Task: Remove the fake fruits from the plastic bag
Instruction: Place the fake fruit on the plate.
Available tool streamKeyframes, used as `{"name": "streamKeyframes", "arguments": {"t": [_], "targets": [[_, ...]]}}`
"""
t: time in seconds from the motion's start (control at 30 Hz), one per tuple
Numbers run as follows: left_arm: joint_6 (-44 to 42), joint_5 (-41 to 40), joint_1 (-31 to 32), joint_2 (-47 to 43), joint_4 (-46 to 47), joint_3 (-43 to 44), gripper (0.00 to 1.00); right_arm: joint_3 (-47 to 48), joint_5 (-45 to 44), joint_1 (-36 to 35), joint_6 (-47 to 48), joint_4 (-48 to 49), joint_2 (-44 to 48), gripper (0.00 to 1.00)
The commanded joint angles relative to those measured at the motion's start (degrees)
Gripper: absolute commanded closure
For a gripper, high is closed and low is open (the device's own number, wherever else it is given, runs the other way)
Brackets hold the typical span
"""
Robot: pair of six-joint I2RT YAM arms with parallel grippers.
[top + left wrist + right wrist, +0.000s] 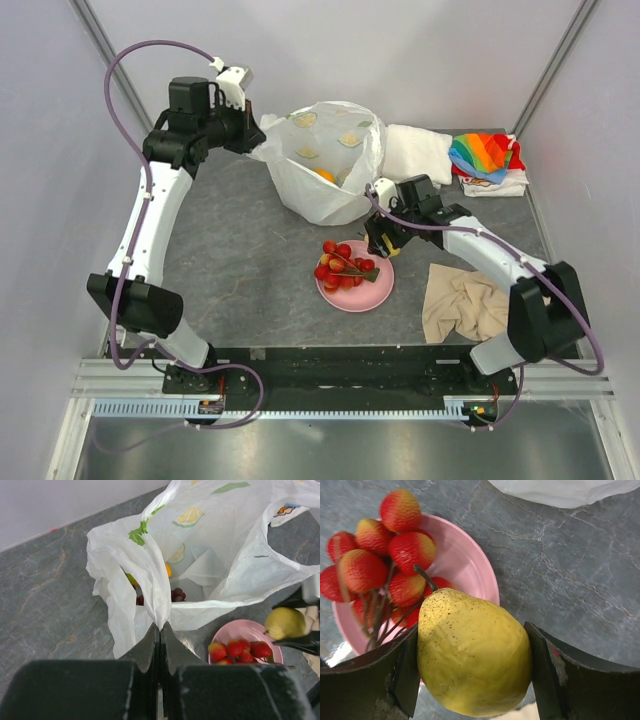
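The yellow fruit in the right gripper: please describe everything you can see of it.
The yellow plastic fruit is pear-shaped, with fine dark speckles and a short dark stem at its narrow end. The right gripper clamps it, one finger on each side. It hangs over the round pink plate's rim; only the fingers touch it.

One thin translucent white plastic bag [330,200] is counted at the far middle. Inside it three pieces can be made out: one small orange fruit [324,176], one dark purple grape bunch [177,595] and one yellow-green piece [131,580], mostly hidden. One round pink plate [376,293] is seen nearer, bearing one cluster of red cherry-like plastic fruits [342,265]. One speckled yellow plastic fruit [472,660] is counted apart. Three cloths are found on the right: one white cloth [420,150], one rainbow-striped cloth [485,155] and one beige cloth [465,305].
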State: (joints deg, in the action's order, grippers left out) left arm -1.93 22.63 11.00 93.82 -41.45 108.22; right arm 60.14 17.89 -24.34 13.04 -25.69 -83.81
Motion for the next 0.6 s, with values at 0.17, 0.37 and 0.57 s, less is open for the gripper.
{"name": "streamKeyframes", "arguments": {"t": [0.17, 0.37, 0.57], "targets": [[-0.96, -2.51, -0.11, -6.02, 0.58, -4.33, 0.98, 5.51, 2.94, 0.08, 2.25, 7.32, -12.50, 1.00], [-1.14, -2.68, -0.11, -6.11, 0.41, -5.22, 0.98, 7.79, 5.05, -0.01, 2.00, 7.41, -17.78, 0.99], [-1.41, -2.77, -0.11, -5.67, 0.32, -5.30, 0.98, 10.08, 6.45, 0.08, 0.94, 6.89, -21.04, 0.96]]}}
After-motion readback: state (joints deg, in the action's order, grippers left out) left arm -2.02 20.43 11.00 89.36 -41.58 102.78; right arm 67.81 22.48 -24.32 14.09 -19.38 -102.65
